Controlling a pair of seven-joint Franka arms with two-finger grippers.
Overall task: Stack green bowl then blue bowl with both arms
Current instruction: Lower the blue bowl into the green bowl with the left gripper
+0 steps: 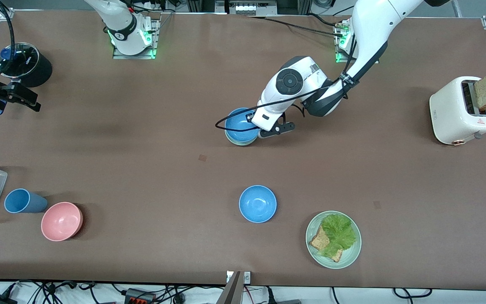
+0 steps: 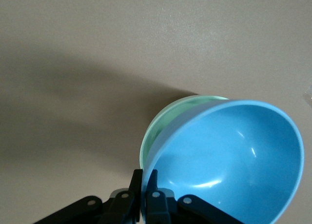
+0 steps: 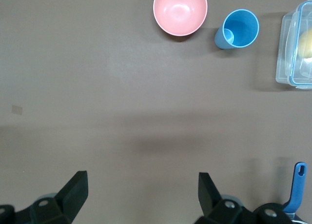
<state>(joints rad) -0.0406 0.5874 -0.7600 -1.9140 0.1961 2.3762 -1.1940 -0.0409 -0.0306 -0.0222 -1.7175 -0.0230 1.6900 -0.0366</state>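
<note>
Left gripper [image 1: 273, 130] jaws clamped on blue bowl [image 2: 234, 160] rim, tilted into green bowl [image 2: 168, 117].

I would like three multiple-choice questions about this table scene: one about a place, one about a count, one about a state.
1. Where is the green bowl?
A. under a blue bowl
B. on the plate
C. beside the toaster

2. How many blue bowls are there?
A. one
B. two
C. three

3. How is the right gripper, over the right arm's end of the table?
A. shut on a cup
B. shut on nothing
C. open

Answers:
1. A: its pale rim shows below the blue bowl held by the left gripper.
2. B: one is on the green bowl, and the other blue bowl stands alone nearer the front camera.
3. C: the right wrist view shows its fingers wide apart with bare table between.
</note>
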